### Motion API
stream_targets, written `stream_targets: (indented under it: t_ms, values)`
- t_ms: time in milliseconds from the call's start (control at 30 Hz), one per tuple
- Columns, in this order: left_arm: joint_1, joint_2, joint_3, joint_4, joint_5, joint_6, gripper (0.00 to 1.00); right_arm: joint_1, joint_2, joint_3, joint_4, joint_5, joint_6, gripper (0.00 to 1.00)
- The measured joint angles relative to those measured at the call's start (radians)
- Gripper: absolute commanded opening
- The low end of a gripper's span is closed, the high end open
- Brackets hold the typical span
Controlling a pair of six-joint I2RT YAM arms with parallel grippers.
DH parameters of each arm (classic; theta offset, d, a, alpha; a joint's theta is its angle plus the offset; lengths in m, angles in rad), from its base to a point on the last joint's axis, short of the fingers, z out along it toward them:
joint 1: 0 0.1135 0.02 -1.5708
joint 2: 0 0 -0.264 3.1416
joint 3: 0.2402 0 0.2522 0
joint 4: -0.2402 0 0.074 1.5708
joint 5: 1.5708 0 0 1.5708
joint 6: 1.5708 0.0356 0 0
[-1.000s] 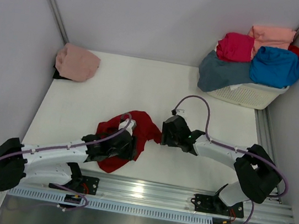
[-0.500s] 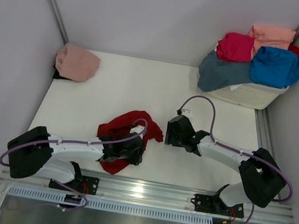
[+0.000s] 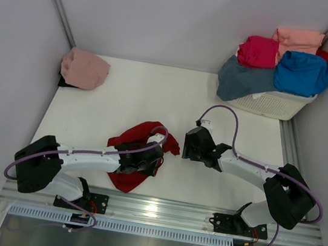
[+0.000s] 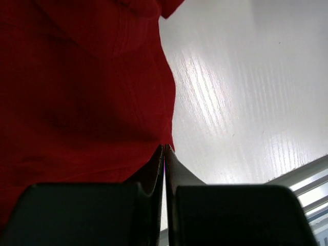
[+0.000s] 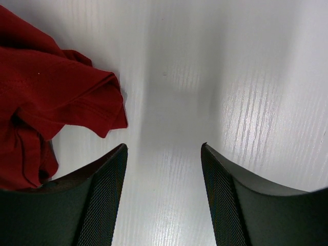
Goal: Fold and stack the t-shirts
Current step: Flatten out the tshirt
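Left gripper point(image 4: 164, 149) pressed shut at the edge of the dark red t-shirt point(image 3: 132, 138), can't tell if cloth is caught. Shirt crumpled on table point(image 3: 125, 93) between the arms. Right gripper point(image 5: 163, 154) spread beside its corner. Light, limp, will sag: pinch hem corners or shoulders

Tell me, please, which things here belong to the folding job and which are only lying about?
Job: dark red t-shirt, dusty pink t-shirt, magenta t-shirt, salmon t-shirt, bright blue t-shirt, grey-blue t-shirt.
Only lying about: white lattice basket, table.
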Motion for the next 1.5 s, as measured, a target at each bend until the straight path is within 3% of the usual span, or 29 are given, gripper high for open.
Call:
stream_targets:
  t_ms: [33,100,133,233,533,767,867,967,1300,1500]
  values:
    - [0.0,0.0,0.005,-0.002,-0.006,0.001,0.01,0.0,0.0,0.0,0.0,0.0,0.0,0.63]
    - [0.0,-0.004,0.014,-0.011,-0.026,0.007,0.16,0.0,0.0,0.0,0.0,0.0,0.0,0.63]
    - [0.0,-0.004,0.015,-0.013,-0.031,0.011,0.36,0.0,0.0,0.0,0.0,0.0,0.0,0.63]
    - [0.0,-0.004,0.016,-0.021,-0.035,0.021,0.54,0.0,-0.002,0.0,0.0,0.0,0.0,0.63]
    - [0.0,0.013,0.016,-0.005,-0.001,0.037,0.58,0.0,-0.018,0.0,0.0,0.0,0.0,0.64]
    - [-0.015,0.129,0.071,0.003,0.026,0.062,0.55,0.0,-0.025,-0.001,0.0,0.002,0.0,0.64]
    - [-0.031,0.2,0.137,-0.009,0.014,0.074,0.46,0.0,-0.029,-0.001,0.0,0.005,0.0,0.64]
    - [-0.049,0.267,0.204,-0.038,-0.021,0.081,0.02,0.0,-0.032,-0.002,0.0,0.008,0.0,0.64]
    - [-0.069,0.282,0.232,-0.083,-0.09,0.079,0.01,-0.006,-0.041,-0.018,0.0,0.012,0.0,0.64]
    - [-0.069,0.206,0.269,-0.243,-0.157,0.1,0.01,-0.006,-0.04,-0.018,0.0,0.013,0.0,0.64]
